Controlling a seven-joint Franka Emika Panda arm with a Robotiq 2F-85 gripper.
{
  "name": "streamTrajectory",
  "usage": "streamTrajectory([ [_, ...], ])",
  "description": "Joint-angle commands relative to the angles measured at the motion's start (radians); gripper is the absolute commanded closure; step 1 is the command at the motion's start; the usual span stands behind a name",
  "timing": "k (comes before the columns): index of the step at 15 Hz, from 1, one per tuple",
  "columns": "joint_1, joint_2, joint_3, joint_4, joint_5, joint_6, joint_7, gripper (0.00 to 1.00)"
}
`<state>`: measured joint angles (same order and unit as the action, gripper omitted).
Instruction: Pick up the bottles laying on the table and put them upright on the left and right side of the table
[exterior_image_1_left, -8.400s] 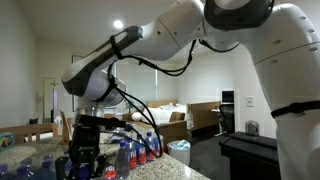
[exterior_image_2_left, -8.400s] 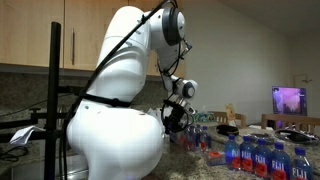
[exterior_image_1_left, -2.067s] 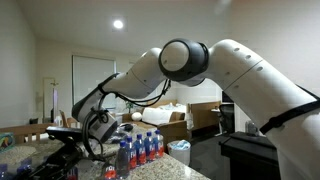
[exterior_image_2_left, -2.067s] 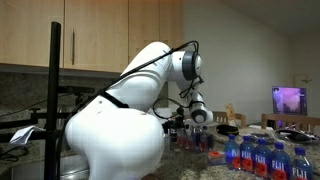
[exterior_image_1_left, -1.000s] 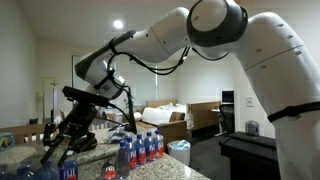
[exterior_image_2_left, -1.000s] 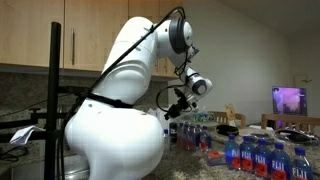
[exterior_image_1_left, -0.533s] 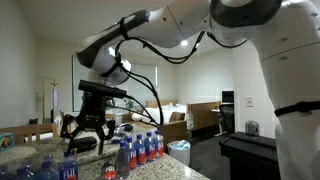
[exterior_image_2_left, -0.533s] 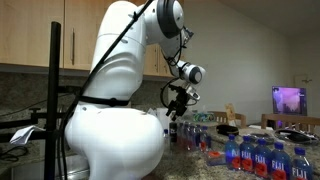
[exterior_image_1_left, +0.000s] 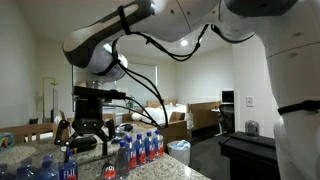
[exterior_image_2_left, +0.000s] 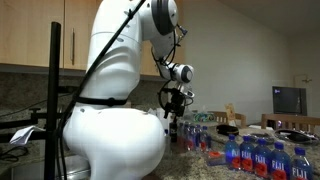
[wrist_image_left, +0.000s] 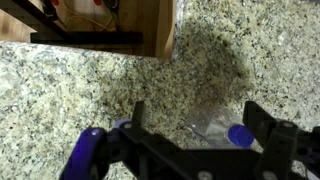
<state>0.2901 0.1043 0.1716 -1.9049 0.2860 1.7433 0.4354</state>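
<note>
My gripper (exterior_image_1_left: 85, 132) hangs tilted over the speckled table (exterior_image_1_left: 22, 157) with its jaws wide apart. Just below it a clear bottle (exterior_image_1_left: 68, 167) with a blue cap stands upright, free of the fingers. In the wrist view that bottle (wrist_image_left: 238, 135) shows from above between the two black fingers (wrist_image_left: 264, 121), and the gripper (wrist_image_left: 200, 122) touches nothing. A bluish finger pad (wrist_image_left: 88, 148) sits at the left. In an exterior view the gripper (exterior_image_2_left: 172, 116) hovers above the bottles behind the arm's white body.
Several upright bottles (exterior_image_1_left: 140, 148) stand in a row on the table, with another group (exterior_image_2_left: 257, 157) near the table's front. A wooden panel (wrist_image_left: 110, 25) borders the stone top. A black stand (exterior_image_1_left: 250, 150) is beside the table.
The jaws have gone from nearly shut to wide open and let go of the bottle, which now stands upright. The wrist has turned a little and is still tilted.
</note>
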Motion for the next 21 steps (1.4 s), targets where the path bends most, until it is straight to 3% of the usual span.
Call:
streamTrajectory([
  [1, -0.028, 0.005, 0.010, 0.009, 0.016, -0.018, -0.028, 0.00],
  [4, -0.077, 0.002, -0.022, -0.014, 0.092, -0.017, -0.060, 0.00],
  [10, -0.139, -0.017, -0.070, -0.037, 0.157, 0.099, 0.021, 0.00],
  [14, -0.126, 0.013, -0.072, -0.030, 0.101, 0.235, 0.139, 0.00],
  [17, -0.102, 0.066, -0.078, -0.011, -0.044, 0.316, 0.320, 0.00],
  [21, -0.092, 0.111, -0.100, 0.010, -0.185, 0.248, 0.539, 0.00],
])
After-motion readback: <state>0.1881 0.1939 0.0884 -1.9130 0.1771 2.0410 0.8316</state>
